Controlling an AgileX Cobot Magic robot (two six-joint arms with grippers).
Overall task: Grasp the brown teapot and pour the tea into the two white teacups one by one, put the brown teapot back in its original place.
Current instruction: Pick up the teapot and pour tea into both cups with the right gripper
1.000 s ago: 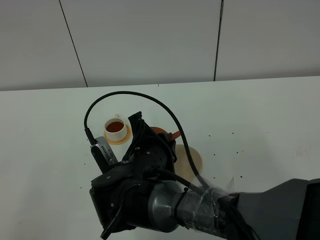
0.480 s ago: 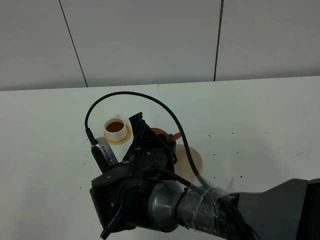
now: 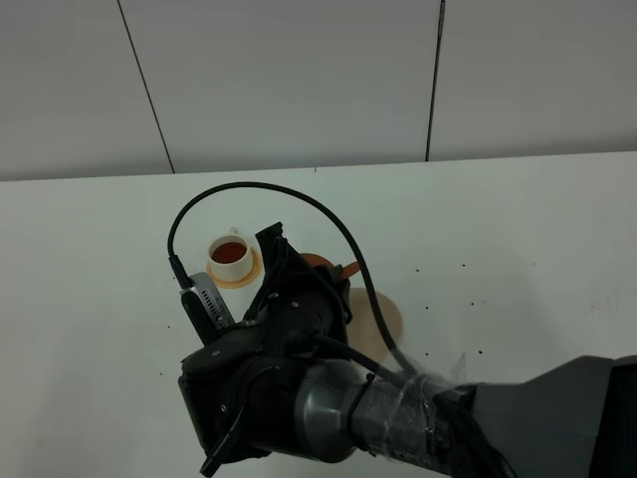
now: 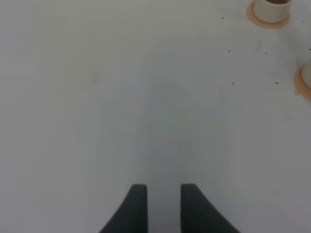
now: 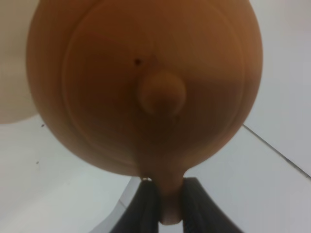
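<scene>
The brown teapot (image 5: 146,87) fills the right wrist view, seen from above with its knobbed lid. My right gripper (image 5: 169,204) is shut on the teapot's straight handle. In the exterior high view only a sliver of the teapot (image 3: 320,262) shows behind my right arm (image 3: 299,398). One white teacup (image 3: 231,255) holding dark tea stands on an orange coaster just left of the teapot. The beige saucer (image 3: 386,319) lies to the right of the teapot, partly hidden by the arm. My left gripper (image 4: 163,206) is slightly open and empty over bare table; two teacups (image 4: 272,8) (image 4: 307,77) show far ahead of it.
My right arm, with its black cable loop (image 3: 249,189), blocks much of the near table in the exterior high view. The white table (image 3: 518,229) has small dark specks around the saucer. A grey panelled wall (image 3: 299,80) stands behind the table's far edge.
</scene>
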